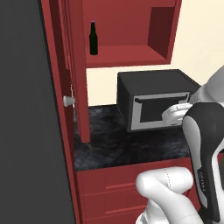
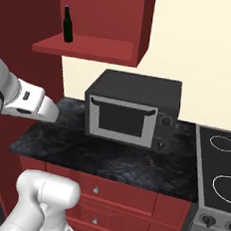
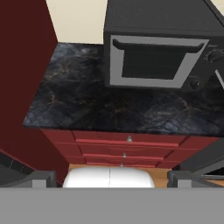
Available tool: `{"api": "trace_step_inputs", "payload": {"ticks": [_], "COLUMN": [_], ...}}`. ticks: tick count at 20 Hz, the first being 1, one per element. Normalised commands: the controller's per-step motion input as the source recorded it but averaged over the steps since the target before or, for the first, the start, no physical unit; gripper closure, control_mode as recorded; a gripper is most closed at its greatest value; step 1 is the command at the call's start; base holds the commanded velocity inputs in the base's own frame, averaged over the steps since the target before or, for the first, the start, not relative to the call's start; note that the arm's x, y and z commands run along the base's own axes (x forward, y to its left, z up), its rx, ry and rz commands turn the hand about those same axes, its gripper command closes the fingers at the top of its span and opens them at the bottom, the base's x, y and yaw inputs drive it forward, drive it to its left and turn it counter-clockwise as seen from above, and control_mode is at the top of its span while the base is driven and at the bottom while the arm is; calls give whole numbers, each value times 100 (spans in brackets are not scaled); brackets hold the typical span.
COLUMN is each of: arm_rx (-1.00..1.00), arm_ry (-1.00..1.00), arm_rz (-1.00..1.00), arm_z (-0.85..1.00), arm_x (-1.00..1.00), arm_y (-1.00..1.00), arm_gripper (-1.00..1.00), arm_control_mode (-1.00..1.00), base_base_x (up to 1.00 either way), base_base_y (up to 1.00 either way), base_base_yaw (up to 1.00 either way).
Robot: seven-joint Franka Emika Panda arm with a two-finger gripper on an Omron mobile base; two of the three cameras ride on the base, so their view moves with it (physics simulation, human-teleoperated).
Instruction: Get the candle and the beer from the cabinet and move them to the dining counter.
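The beer stands upright on the shelf of the open red cabinet, up high toward the left, purple cap on top. Below it, a dark microwave sits on the black marble table, with red drawers under the near edge and a stove to the right. The fingers are spread wide apart, holding nothing, high in front of the table's near side.
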Motion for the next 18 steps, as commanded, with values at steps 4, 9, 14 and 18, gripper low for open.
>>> {"api": "trace_step_inputs", "payload": {"ticks": [4, 9, 14, 18], "arm_rx": [0, 0, 0, 0], "arm_ry": [0, 0, 0, 0], "arm_rz": [0, 0, 0, 0], "arm_z": [0, 0, 0, 0], "arm_x": [0, 0, 0, 0], "arm_y": [0, 0, 0, 0], "arm_gripper": [-100, -100, -100, -100], "arm_control_mode": [100, 100, 100, 100], "base_base_x": [18, 39, 51, 45], "base_base_y": [-38, -37, -32, -15], "base_base_yaw": [-7, 0, 1, 0]}}
